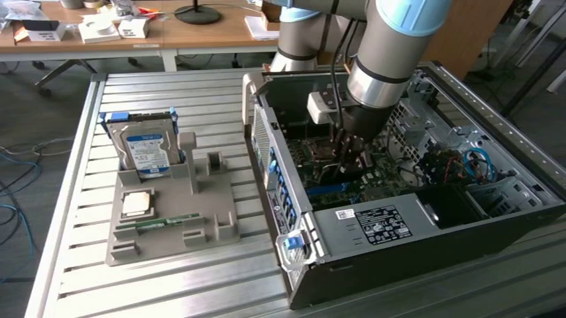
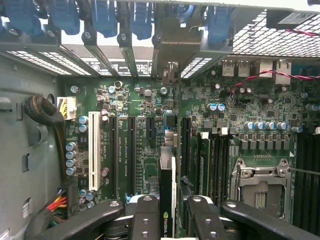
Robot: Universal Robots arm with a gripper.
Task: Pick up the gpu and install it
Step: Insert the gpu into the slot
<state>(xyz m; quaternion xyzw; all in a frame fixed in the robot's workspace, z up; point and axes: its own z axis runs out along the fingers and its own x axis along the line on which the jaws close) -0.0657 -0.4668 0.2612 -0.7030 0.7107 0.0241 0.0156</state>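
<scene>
Inside the open computer case (image 1: 265,142), the gpu (image 2: 167,187) is hanging edge-on between the gripper's fingers (image 2: 146,220), its thin edge facing the motherboard (image 2: 150,150). You are seeing the gripper (image 2: 171,204) clamping the card from both sides, one black finger pressing on each face, so the claw is closed on the gpu. The card is running parallel to the long black expansion slots (image 2: 129,150); whether its lower edge is touching one, you cannot tell. A white slot (image 2: 94,150) is lying beyond those black slots, and the memory slots (image 2: 215,155) and processor socket (image 2: 260,186) are lying on the card's other side. Blue latches (image 2: 65,17) are lining the case's rear wall past the card's far end.

Reading the exterior view as a clock face, the gripper (image 1: 350,151) is reaching down into the case just off centre toward three o'clock, with the power supply (image 1: 372,222) lying at about five o'clock from it and blue cables (image 1: 478,162) curling farther out at three o'clock. Out at nine o'clock from the case, a grey holder (image 1: 172,199) is resting on the slatted metal table (image 1: 79,278). It is carrying a blue-labelled hard drive (image 1: 146,151) standing upright at its twelve o'clock end, a square processor (image 1: 137,204) lying flat nearer six o'clock, and a slim green memory stick (image 1: 159,224) lying just past that, nearer six o'clock again.
</scene>
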